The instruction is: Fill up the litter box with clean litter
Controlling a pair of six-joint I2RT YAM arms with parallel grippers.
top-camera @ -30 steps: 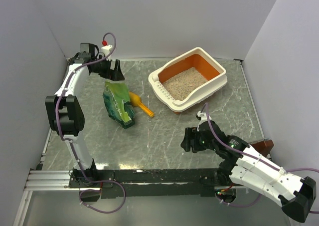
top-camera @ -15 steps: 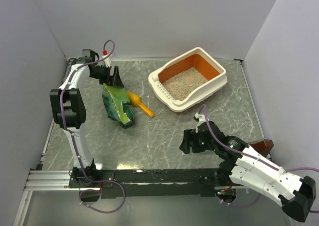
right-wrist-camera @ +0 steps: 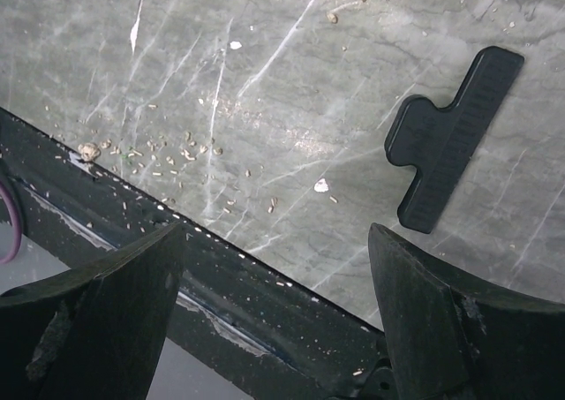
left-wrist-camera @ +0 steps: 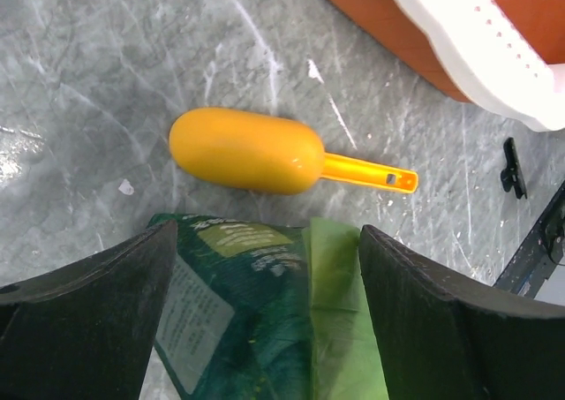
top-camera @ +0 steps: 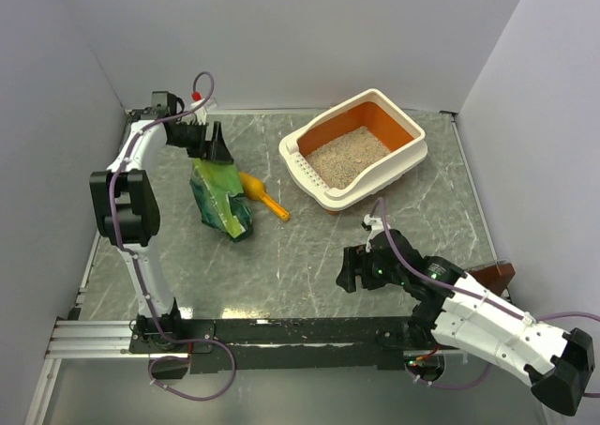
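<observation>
Straddling the green bag [left-wrist-camera: 265,338] top, my left gripper [left-wrist-camera: 265,237] open.
Litter box [top-camera: 302,169] lies to my right, past the yellow scoop [left-wrist-camera: 247,151].

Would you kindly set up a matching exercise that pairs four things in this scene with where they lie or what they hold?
Things:
1. litter box
2. yellow scoop
3. green bag
4. black clip

Descriptions:
A. lies under the open left end effector
B. lies near the front edge of the table, seen in the right wrist view
C. holds the beige clean litter
D. lies flat between the bag and the box

Pairs: 1-C, 2-D, 3-A, 4-B
</observation>
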